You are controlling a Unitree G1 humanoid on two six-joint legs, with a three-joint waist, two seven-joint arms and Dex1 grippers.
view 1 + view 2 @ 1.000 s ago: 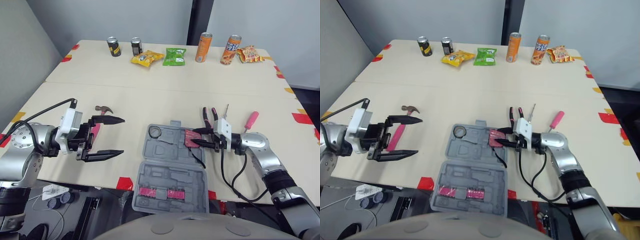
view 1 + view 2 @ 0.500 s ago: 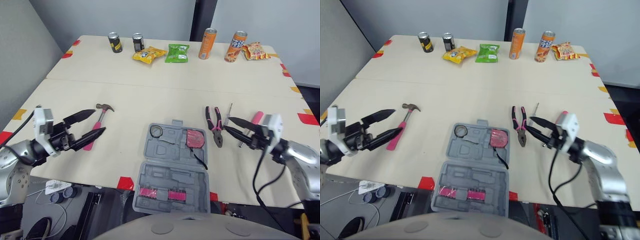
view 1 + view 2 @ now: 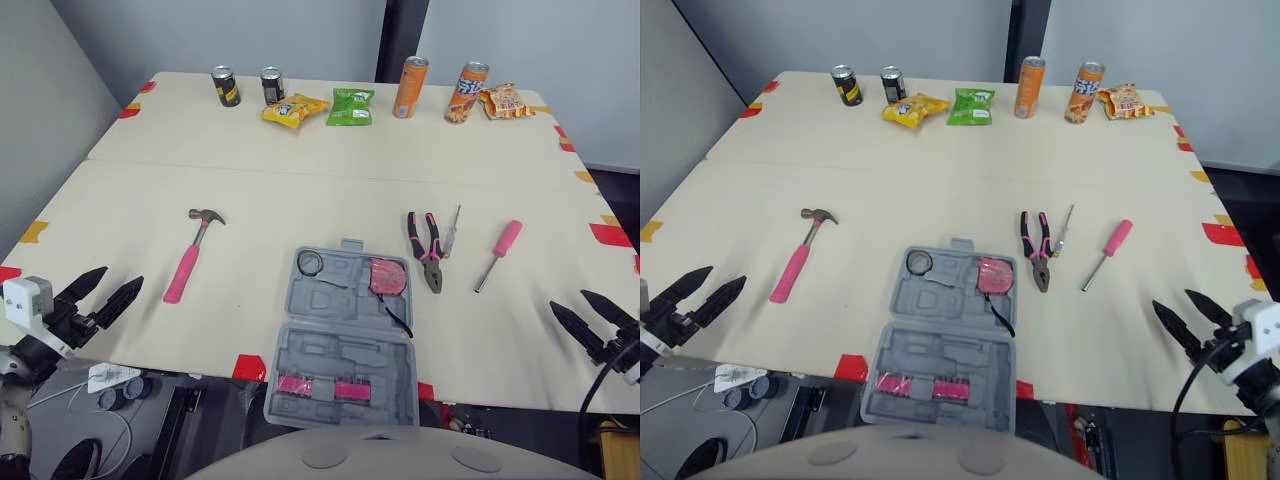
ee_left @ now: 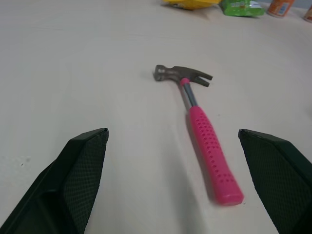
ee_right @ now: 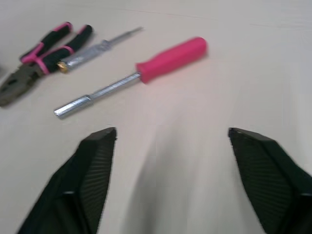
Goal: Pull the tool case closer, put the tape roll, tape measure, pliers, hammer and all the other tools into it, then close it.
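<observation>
1. Left eye view: the tool case (image 3: 345,340) lies open at the table's near edge. Its lid half hangs out toward the robot, so the pulling-closer step looks done.
2. Two tools are already in the case's far half. The tape roll (image 3: 310,263) sits in its left corner and the tape measure (image 3: 386,277) in its right.
3. Four tools are not yet packed. The hammer (image 3: 192,258) lies on the table left of the case. The pliers (image 3: 425,245) are just right of the case, then a slim screwdriver (image 3: 451,232), then a pink-handled screwdriver (image 3: 497,254) farther right.
4. The left gripper (image 3: 123,275) is well left of the case with its fingers spread apart and nothing between them. In the left wrist view it faces the hammer.
5. The right gripper (image 3: 568,299) is well right of the case, also spread and empty, and is aimed toward the pink-handled screwdriver.
6. By my reading roughly a third is finished. The four loose tools must still go in, and the lid is not yet closed.
</observation>
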